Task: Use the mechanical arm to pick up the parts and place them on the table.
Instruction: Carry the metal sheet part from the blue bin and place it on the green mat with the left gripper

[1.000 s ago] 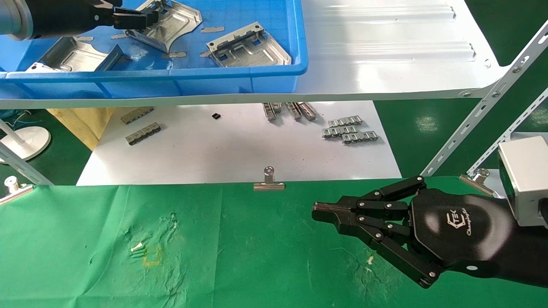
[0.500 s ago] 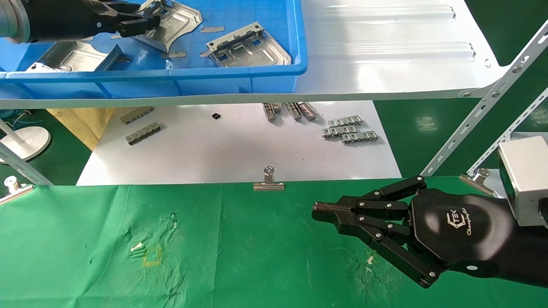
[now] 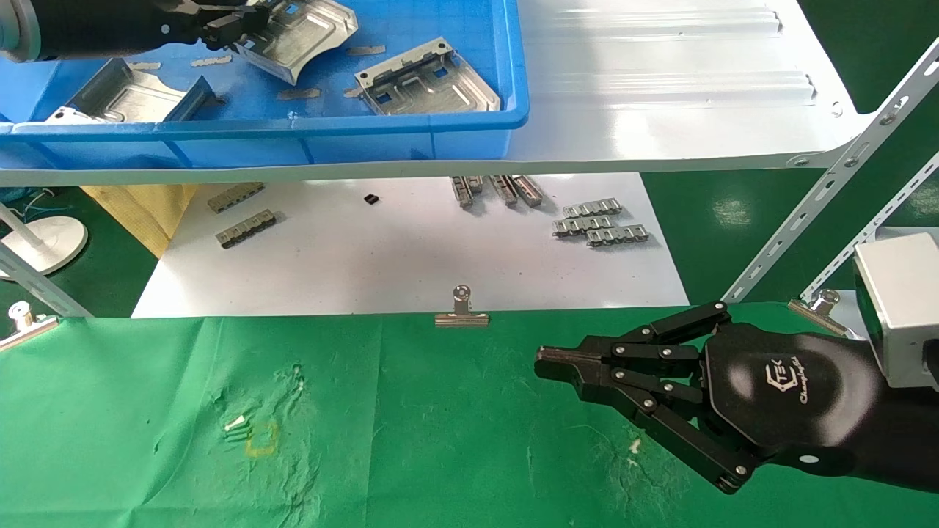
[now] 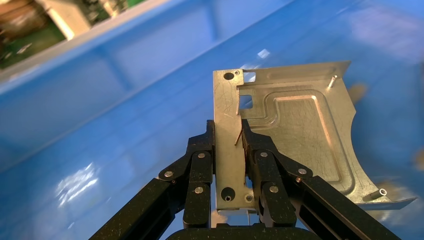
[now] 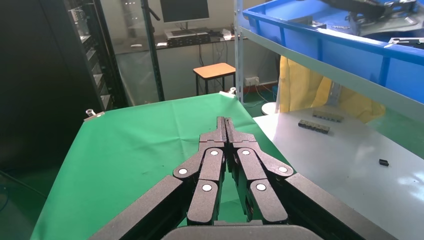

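So the left gripper [image 3: 236, 20] is up at about 11 o'clock in the head view, inside the blue tray [image 3: 411, 125] on the white shelf [image 3: 660, 88], and it's clamped tight on one of the metal plates [image 3: 301, 37]. From the head cam you mostly just see the plate sticking out toward 3 o'clock from the fingertips. The left wrist cam is where you get the real story: both fingers [image 4: 200, 160] pinch the plate's folded rim [image 4: 227, 135], with the grooved face and square holes hanging out to the side over the tray's blue floor.

Two more plates lie in the tray, one [image 3: 429, 79] near its 4 o'clock corner, another [image 3: 132, 92] at 8 o'clock.

The right gripper [image 3: 546, 361] is parked over the green table [image 3: 411, 440] at 4 o'clock, fingers pressed together, holding nothing. The right wrist cam confirms that.
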`<state>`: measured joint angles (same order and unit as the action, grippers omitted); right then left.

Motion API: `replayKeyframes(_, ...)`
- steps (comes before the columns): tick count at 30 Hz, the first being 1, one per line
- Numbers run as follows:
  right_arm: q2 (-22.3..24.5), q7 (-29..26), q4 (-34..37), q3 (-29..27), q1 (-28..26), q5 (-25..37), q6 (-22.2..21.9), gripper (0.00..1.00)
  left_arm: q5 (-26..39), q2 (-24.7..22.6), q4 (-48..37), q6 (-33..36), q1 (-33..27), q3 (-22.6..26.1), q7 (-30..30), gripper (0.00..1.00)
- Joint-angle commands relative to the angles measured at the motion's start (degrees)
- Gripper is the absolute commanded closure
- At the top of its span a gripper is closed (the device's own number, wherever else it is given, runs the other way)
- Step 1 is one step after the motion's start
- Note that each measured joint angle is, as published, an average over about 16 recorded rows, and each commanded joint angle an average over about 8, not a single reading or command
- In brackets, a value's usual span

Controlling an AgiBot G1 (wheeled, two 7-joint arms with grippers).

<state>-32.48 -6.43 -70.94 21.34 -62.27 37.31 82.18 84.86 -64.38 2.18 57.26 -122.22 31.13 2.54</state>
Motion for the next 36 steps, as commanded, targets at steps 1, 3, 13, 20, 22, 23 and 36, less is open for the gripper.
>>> replayKeyframes(1,0.0,0.0,0.0,0.0,0.0,0.0,0.0,0.38,-0.5,0.2,0.3,1.0,-0.3,-0.3,-0.4,1.0)
replayKeyframes(3,0.0,0.0,0.0,0.0,0.0,0.0,0.0,0.15,-1.4,1.1,1.0,3.8,-0.5,-0.9,-1.6,1.0)
replayKeyframes(13,0.0,0.0,0.0,0.0,0.0,0.0,0.0,0.0,-7.1,6.5,5.2,26.7,1.3,-4.1,-12.9,1.0)
replayKeyframes(20,0.0,0.0,0.0,0.0,0.0,0.0,0.0,0.0,-10.7,10.5,9.2,34.5,4.3,-4.3,-19.0,1.0)
replayKeyframes(22,0.0,0.0,0.0,0.0,0.0,0.0,0.0,0.0,-12.5,12.2,12.3,34.8,5.9,-3.9,-20.2,1.0)
replayKeyframes(23,0.0,0.0,0.0,0.0,0.0,0.0,0.0,0.0,-13.7,13.1,14.3,34.9,6.9,-3.6,-20.7,1.0)
replayKeyframes(36,0.0,0.0,0.0,0.0,0.0,0.0,0.0,0.0,-26.5,28.4,45.1,33.8,20.8,10.5,-25.6,1.0)
